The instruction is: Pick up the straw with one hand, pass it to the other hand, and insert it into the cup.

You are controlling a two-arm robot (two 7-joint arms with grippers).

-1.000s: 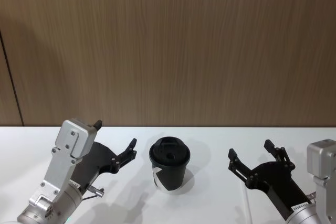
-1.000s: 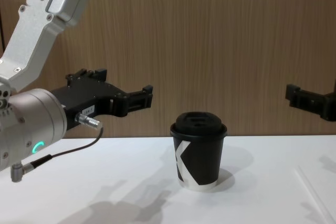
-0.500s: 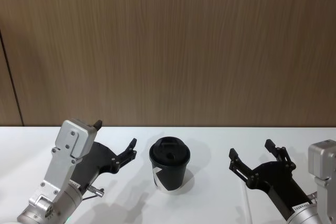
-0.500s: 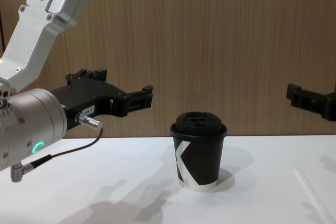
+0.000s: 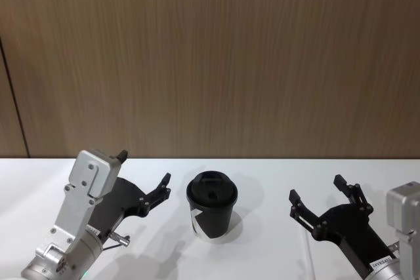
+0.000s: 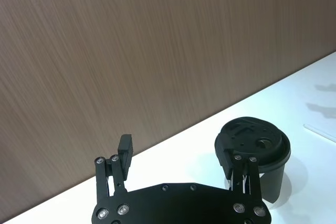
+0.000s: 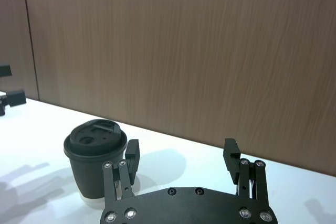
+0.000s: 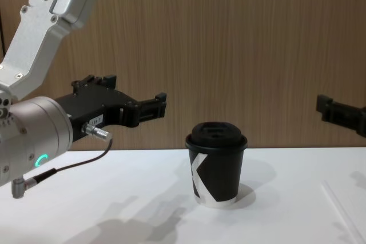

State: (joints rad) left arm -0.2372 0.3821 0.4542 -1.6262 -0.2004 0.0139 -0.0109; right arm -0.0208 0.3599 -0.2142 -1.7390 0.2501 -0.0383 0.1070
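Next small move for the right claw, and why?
Likely lower the right claw toward the straw: it lies flat on the table right of the cup, ungrasped, and that claw hovers open nearby. Left claw hangs open beside the cup.

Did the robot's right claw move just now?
Yes. The right gripper, open, drifted a little to the right, away from the cup, which stayed put.

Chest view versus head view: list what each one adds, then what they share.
Chest view adds the whole white K mark on the cup and the green ring on the left arm. Head view adds the lid top from above and the right gripper with both fingers spread. Shared: the cup, the open left gripper, the straw lying on the table at right.
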